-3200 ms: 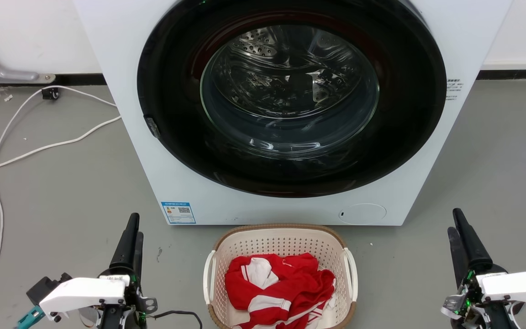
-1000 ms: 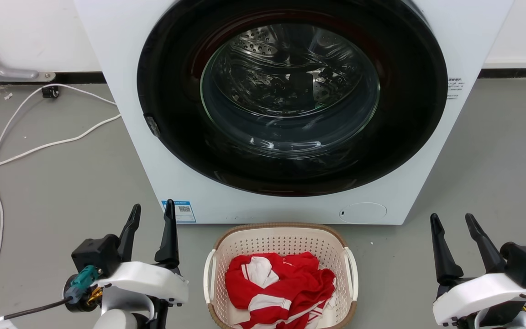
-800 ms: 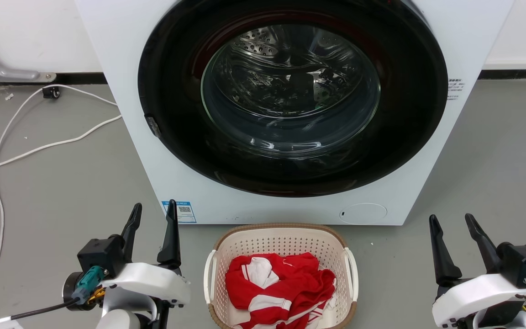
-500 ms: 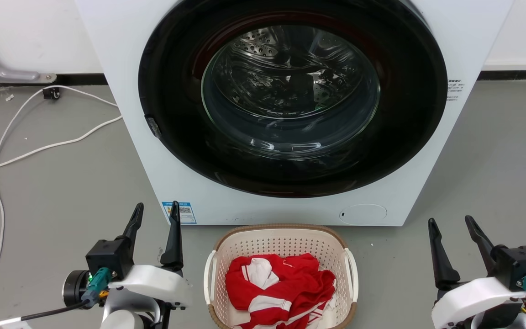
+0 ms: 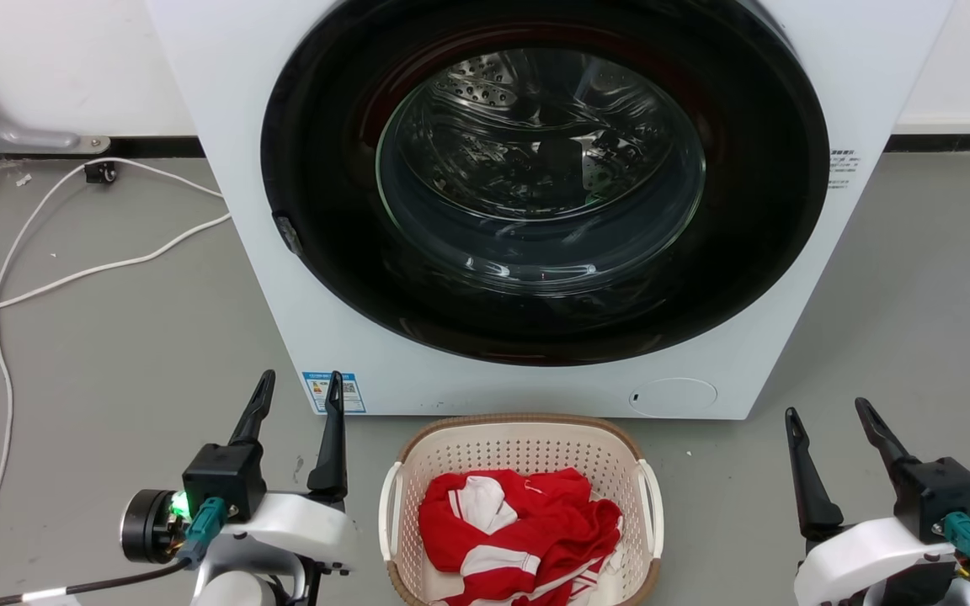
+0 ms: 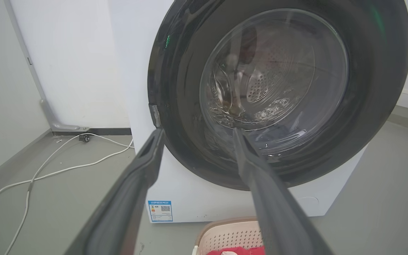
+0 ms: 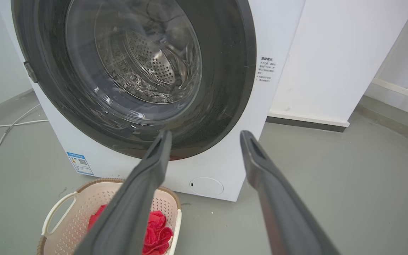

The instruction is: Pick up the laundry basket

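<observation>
One cream laundry basket (image 5: 527, 444) on a grey floor (image 5: 114, 362), set between two grippers, a little nearer the robot than their fingertips. Close to the right of the left gripper (image 5: 301, 376), not touching it; farther to the left of the right gripper (image 5: 826, 408), well apart.

Two long dark fingers on each gripper, four in all, spread wide with nothing between them, pointing toward the machine ahead.

One brown woven-look rim (image 5: 519, 418) around the basket, and two white side handles: left handle (image 5: 385, 509) facing the left gripper, right handle (image 5: 652, 505) facing the right gripper. Inside, one crumpled red and white garment (image 5: 519, 526).

Straight ahead of both grippers, just beyond the basket, one white washing machine (image 5: 350, 337) with one round dark door (image 5: 754, 210) and one steel drum (image 5: 535, 126) visible through its glass. One blue label (image 5: 333, 392) low on the machine's front, just past the left gripper's fingertips.

Out to the left of the left gripper, two white cable strands (image 5: 89, 271) across the floor.

In the right wrist view, basket low and to the left of the fingers.
</observation>
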`<state>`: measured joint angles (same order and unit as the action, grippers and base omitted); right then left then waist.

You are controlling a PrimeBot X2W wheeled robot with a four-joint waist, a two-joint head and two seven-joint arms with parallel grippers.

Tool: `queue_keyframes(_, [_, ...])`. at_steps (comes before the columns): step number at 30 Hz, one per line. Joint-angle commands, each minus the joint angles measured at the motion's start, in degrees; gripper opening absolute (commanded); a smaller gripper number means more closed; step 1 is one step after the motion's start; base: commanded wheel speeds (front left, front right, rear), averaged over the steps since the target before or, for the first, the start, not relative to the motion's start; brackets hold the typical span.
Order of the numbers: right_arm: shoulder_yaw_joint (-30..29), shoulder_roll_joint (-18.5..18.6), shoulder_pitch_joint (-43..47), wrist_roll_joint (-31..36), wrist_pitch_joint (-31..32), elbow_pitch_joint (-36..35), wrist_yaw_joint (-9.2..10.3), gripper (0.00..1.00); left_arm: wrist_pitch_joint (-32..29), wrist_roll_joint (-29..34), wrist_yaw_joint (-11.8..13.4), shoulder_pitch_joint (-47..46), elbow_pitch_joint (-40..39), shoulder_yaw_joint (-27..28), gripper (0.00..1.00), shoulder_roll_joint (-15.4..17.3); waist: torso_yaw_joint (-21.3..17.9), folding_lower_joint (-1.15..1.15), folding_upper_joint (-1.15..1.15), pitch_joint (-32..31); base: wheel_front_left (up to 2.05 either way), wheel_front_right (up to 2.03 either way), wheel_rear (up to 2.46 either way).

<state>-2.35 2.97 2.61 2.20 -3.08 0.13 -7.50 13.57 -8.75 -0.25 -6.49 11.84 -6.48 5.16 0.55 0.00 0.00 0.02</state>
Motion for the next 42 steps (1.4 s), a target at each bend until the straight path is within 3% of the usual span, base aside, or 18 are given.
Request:
queue_keyframes(1, [0.07, -0.15, 0.58, 0.79, -0.27, -0.51, 0.02, 1.00, 0.44, 0.93, 0.26, -0.96, -0.03, -0.02, 1.00, 0.11, 0.04, 0.00, 0.00, 0.01, 0.00, 0.00, 0.00])
queue_keyframes(14, [-0.43, -0.17, 1.05, 5.33, -0.95, -0.53, 0.03, 1.00, 1.76, 5.50, 0.25, -0.85, 1.07, -0.31, 1.00, -0.13, 0.43, 0.00, 0.00, 0.23, 0.00, 0.00, 0.00])
queue_keyframes(42, [-1.03, -0.18, -0.28, 2.21, -0.68, 1.02, 0.03, 1.00, 1.64, 4.68, -0.24, -1.06, 1.77, 1.13, 1.00, -0.78, 0.52, 0.00, 0.00, 1.84, 0.00, 0.00, 0.00])
